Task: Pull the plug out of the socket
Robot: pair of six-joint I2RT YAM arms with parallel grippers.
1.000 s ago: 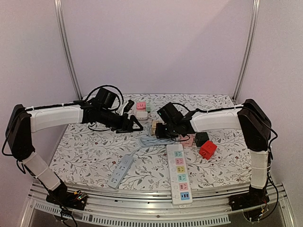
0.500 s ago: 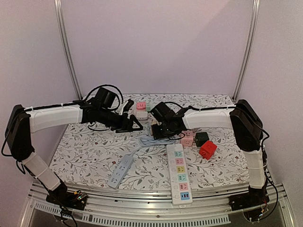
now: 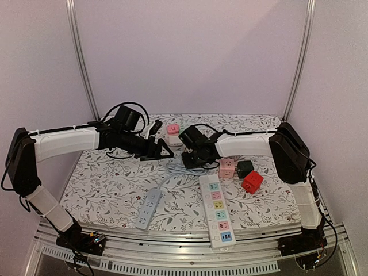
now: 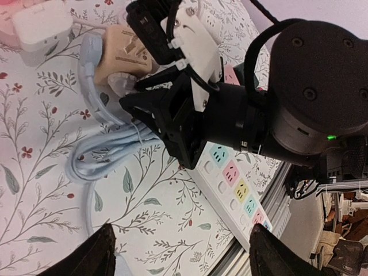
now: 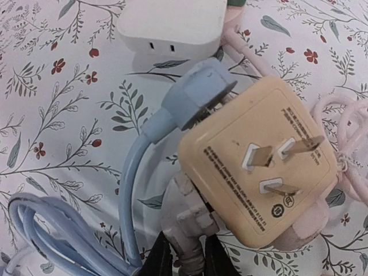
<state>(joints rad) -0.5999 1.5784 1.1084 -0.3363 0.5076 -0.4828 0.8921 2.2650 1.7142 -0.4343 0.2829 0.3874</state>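
Observation:
The socket is a beige cube adapter (image 5: 259, 167) lying on the table with its own three prongs facing up. A light blue plug (image 5: 198, 95) and a grey-white plug (image 5: 190, 221) sit in its sides. My right gripper (image 5: 183, 259) is shut on the grey-white plug, close against the cube. In the left wrist view the cube (image 4: 121, 57) lies just beyond the right gripper's black fingers (image 4: 141, 106). My left gripper (image 4: 190, 256) is open and empty, held above the table just left of the right gripper (image 3: 190, 158). In the top view the right gripper hides part of the cube.
A white adapter (image 5: 172, 23) lies behind the cube and a coiled blue cable (image 5: 57, 230) beside it. A long white strip with coloured sockets (image 3: 217, 210) and a grey strip (image 3: 148, 208) lie at the front. Pink (image 3: 226, 167), black (image 3: 245, 167) and red (image 3: 252, 181) cubes sit at the right.
My right gripper has moved left with the plug and cube, uncovering the pink cube. The blue cable and both power strips have shifted a little. The left arm has barely moved.

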